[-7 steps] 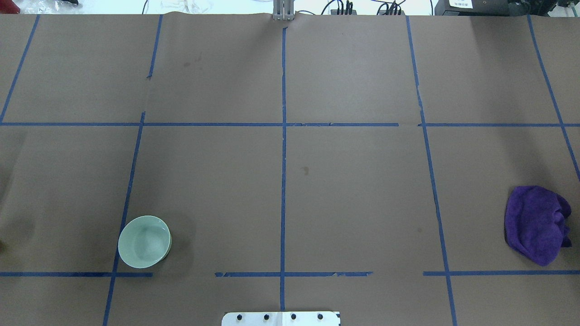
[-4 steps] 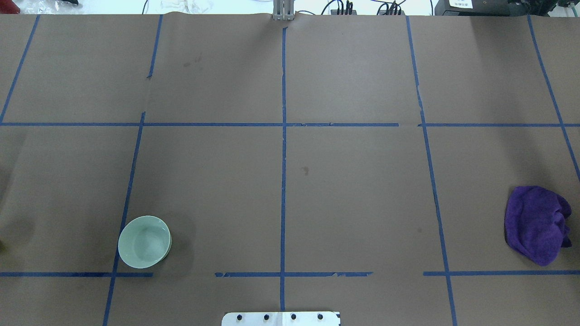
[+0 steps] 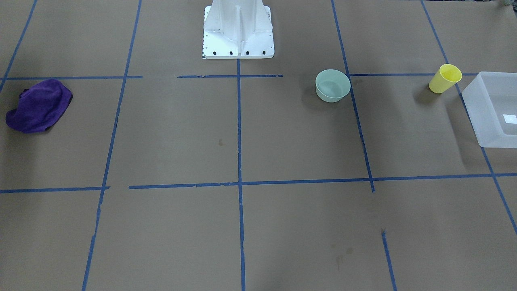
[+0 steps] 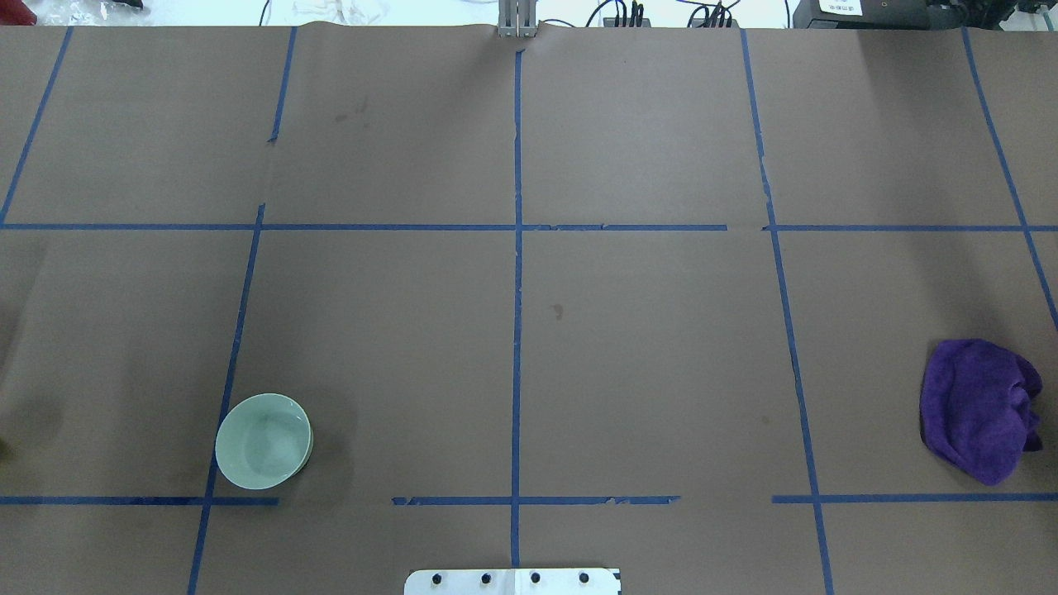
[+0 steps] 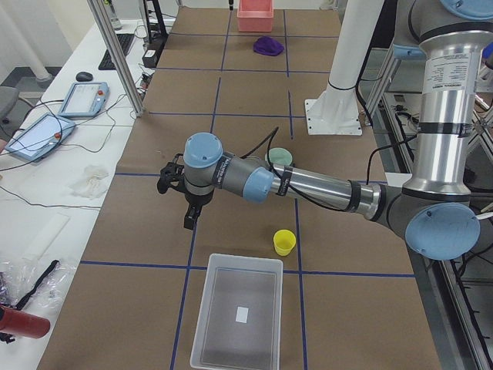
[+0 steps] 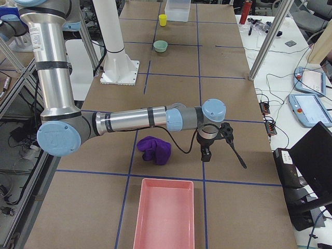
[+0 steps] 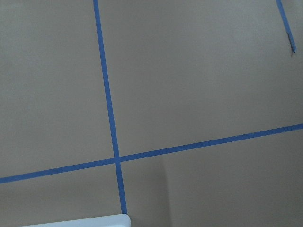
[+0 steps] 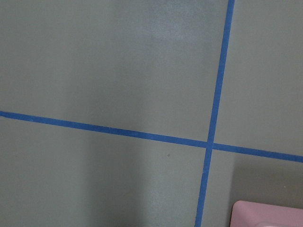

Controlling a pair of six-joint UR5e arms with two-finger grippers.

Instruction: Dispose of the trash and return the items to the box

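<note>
**One cup point(image 3: 444, 79) left outside the box point(image 3: 480, 117)**

Near the box the left gripper point(image 5: 189, 218) is held, and the right gripper point(image 6: 204, 154) far from it; jaw states cannot be told. The cup is stood upright just beside the box.

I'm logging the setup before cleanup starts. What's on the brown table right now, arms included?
table: 1, brown with blue tape lines
tub: 1, whitish see-through, robot's left end, small white label
cup: 1, yellow, upright beside the tub
bowl: 1, pale green, upright, left half near the robot's edge
tray: 1, pink, right end
cloth: 1, purple, crumpled, right end near the tray
pedestal: 1, white, middle of the robot's edge
left gripper: 1, black, over bare table near the tub; open or shut unclear
right gripper: 1, black, over bare table near the cloth; open or shut unclear
</note>
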